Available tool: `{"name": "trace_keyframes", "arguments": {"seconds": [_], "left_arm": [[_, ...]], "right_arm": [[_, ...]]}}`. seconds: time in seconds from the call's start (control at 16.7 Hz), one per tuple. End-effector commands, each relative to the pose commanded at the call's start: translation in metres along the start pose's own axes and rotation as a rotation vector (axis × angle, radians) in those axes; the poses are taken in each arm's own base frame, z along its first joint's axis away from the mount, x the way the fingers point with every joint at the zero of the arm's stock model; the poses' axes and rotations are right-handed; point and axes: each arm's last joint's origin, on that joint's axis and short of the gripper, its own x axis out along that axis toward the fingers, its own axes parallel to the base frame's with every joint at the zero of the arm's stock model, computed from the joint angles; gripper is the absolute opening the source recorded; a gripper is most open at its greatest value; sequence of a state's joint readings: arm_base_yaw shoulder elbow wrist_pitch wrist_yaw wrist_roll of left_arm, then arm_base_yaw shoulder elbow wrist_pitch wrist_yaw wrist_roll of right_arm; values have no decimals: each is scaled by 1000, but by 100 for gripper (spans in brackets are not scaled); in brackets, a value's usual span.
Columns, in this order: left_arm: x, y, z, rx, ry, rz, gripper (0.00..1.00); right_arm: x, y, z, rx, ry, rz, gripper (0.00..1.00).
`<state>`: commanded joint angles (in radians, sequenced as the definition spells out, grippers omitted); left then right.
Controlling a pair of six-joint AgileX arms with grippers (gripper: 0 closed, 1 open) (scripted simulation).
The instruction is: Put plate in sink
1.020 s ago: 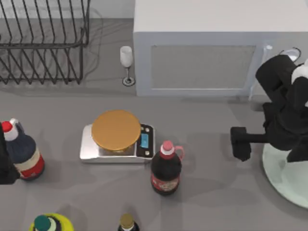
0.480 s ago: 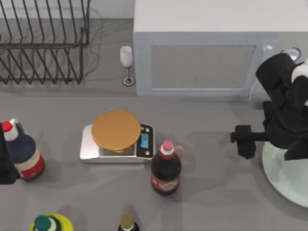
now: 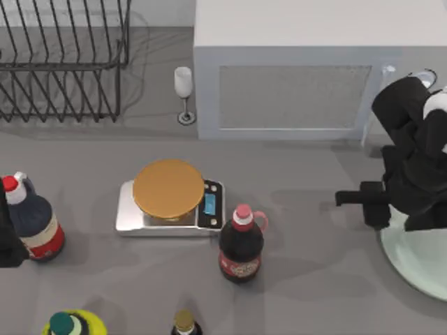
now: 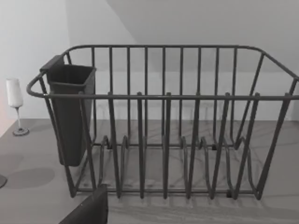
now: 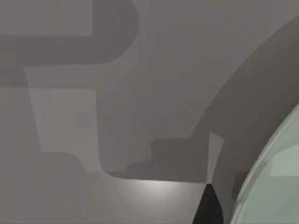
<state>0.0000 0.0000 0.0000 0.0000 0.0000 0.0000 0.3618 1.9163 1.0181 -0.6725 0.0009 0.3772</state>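
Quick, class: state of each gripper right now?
Left gripper: at the table's left edge by a bottle; cannot be told.
Right gripper: at the plate's left rim, on the table's right; cannot be told.

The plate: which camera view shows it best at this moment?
The top view: the plate lies at the table's right edge, partly under the right gripper and cut by the frame. The right wrist view catches just a curved strip of its rim. The left wrist view faces the dish rack.
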Motion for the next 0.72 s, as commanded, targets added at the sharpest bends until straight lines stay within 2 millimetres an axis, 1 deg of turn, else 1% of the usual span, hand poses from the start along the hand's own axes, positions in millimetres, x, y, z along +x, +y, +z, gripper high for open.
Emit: {"name": "trace_keyframes", "arguments": {"seconds": [0.06, 0.48, 0.54, 0.66, 0.72], "left_arm": [[0, 0, 0, 0, 0, 0, 100], [0, 0, 0, 0, 0, 0, 100], [0, 0, 0, 0, 0, 0, 100], [0, 0, 0, 0, 0, 0, 100], [0, 0, 0, 0, 0, 0, 100]], "right_arm": [[0, 0, 0, 0, 0, 0, 0], [0, 0, 0, 0, 0, 0, 0], [-26, -1, 8, 11, -93, 33, 0], [-28, 3, 8, 6, -93, 32, 0], [-33, 9, 9, -1, -92, 32, 0]]}}
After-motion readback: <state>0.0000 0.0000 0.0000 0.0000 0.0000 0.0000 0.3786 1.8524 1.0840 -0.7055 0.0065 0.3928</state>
